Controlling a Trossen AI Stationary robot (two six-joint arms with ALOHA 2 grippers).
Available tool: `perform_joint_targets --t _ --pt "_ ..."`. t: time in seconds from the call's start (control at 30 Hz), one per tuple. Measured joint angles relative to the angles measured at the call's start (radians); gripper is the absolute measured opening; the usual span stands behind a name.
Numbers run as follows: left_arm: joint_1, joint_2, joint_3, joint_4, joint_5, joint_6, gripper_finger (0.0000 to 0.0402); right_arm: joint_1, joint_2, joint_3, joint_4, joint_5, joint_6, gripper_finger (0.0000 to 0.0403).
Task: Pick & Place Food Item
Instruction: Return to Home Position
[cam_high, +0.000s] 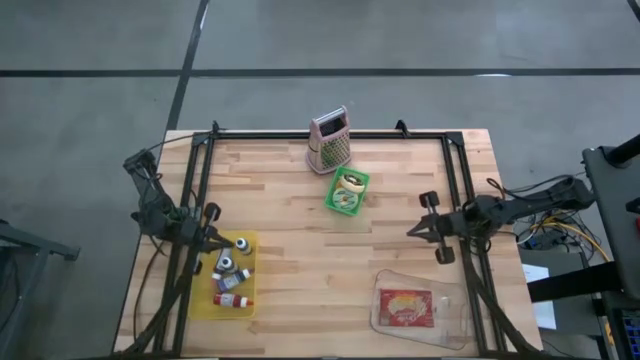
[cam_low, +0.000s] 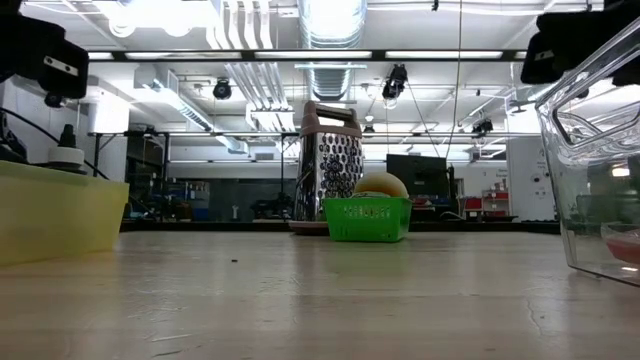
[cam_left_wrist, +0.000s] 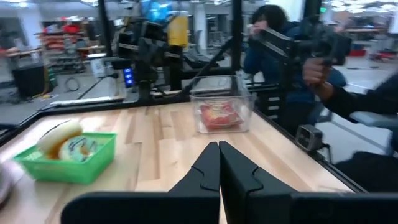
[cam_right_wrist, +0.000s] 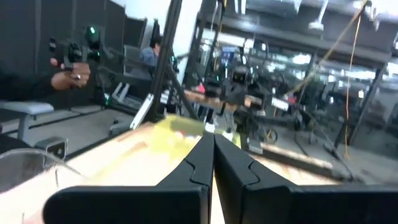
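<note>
- From above: shows the left gripper (cam_high: 222, 243) at the edge of the yellow bin (cam_high: 203, 300) and the right gripper (cam_high: 412, 231) at the right side of the table (cam_high: 300, 260), well apart from the green bin (cam_high: 330, 203) with the donuts (cam_high: 350, 186) inside, just beside the grater (cam_high: 328, 140). Reads as the return to home, sorting apparently done; calls only for folding both arms away without brushing either bin.
- From table height: gives the green bin's wall and a pale rounded top over its rim, in front of the grater; hides most of the yellow bin's contents and, probably, both grippers, with only dark shapes at the upper corners.
- From the left wrist: settles a point left open from above, namely fingers (cam_left_wrist: 208, 168) pressed flat together on nothing; adds a clear container (cam_left_wrist: 245, 109) with a red packet (cam_left_wrist: 217, 115), and a person (cam_left_wrist: 273, 50) beyond the table.
- From the right wrist: same narrow, empty pinch; yellow bin blurred ahead.
</note>
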Motion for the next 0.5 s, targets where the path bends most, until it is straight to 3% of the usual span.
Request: perform_joint_targets --t 0.17,0.5 --pt "0.011 0.0 0.0 0.002 -0.058 -0.022 0.0 0.0 -0.08 0.0 -0.132 0.081 0.042 0.0008" --pt "0.035 0.0 -0.016 0.031 -0.097 -0.025 0.0 0.0 -0.261 0.0 -0.295 0.098 0.021 0.0008"
